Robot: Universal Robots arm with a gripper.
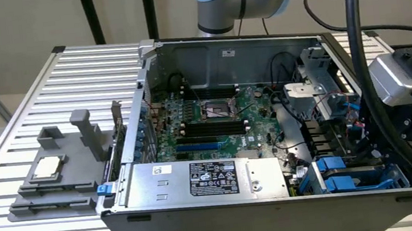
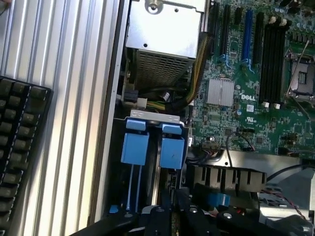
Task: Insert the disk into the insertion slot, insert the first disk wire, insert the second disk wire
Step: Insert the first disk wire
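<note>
The gripper hangs low over the drive cage, in the corner of the case at the exterior view's right. It is nearly closed, though its dark parts run together.

Two blue carriers stand side by side in the cage. I take the disk to be the one nearer the motherboard, already down in its slot, though its body is hidden and it could be the other carrier.

Both carriers lie lengthwise along the case wall, from their tabs straight toward the gripper. The gripper is therefore at the end away from the tabs, roughly in line with the disk. Loose wires lie just to its motherboard side, close to the gripper but apart from the disk.
</note>
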